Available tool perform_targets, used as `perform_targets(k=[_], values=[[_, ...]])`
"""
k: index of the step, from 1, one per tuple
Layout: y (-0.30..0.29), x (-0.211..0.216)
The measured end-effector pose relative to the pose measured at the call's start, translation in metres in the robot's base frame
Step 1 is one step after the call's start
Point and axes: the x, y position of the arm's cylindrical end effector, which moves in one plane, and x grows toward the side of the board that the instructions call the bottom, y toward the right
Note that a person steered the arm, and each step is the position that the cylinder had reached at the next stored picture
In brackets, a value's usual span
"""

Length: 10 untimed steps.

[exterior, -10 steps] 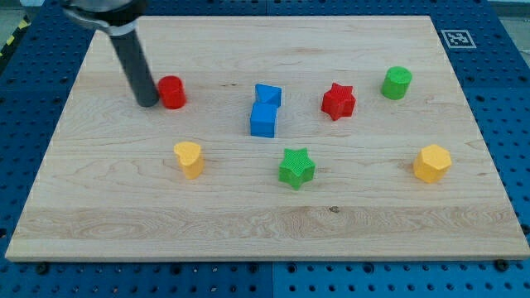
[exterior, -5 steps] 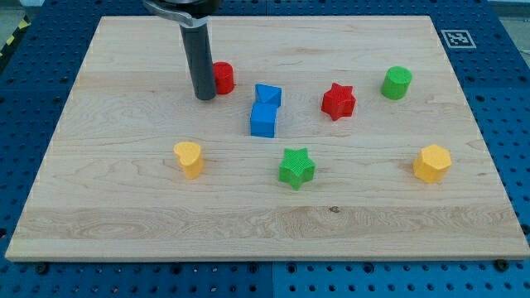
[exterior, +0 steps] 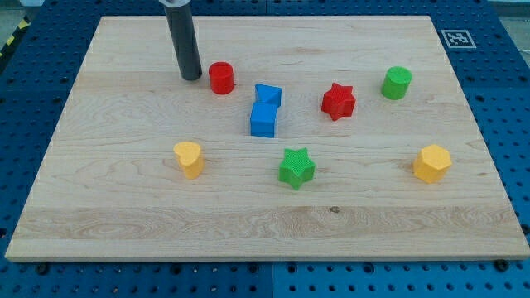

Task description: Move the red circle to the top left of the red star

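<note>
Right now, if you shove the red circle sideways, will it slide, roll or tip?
Probably slides. The red circle stands upright on a flat end on the smooth board, so rolling seems unlikely. It looks squat, so tipping seems unlikely too. Being round, it may slip off my tip, now just to its left and apart, if pushed off-centre.

Rod (exterior: 184,41) cut off at the view's top (arm unseen), smaller blue block's (exterior: 268,93) shape unclear

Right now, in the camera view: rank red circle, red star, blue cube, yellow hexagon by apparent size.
1. Yellow hexagon, largest, though it sits nearer the view's bottom, so nearness may inflate it.
2. Red star and blue cube look about alike; I won't rank them.
3. Red circle, smallest. My tip is just left of it.
</note>
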Motion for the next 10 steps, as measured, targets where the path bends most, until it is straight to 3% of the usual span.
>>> perform_targets(k=[2, 4, 7, 10], values=[[0.009, 0.006], [0.100, -0.018], [0.159, -0.018], [0.163, 0.006]])
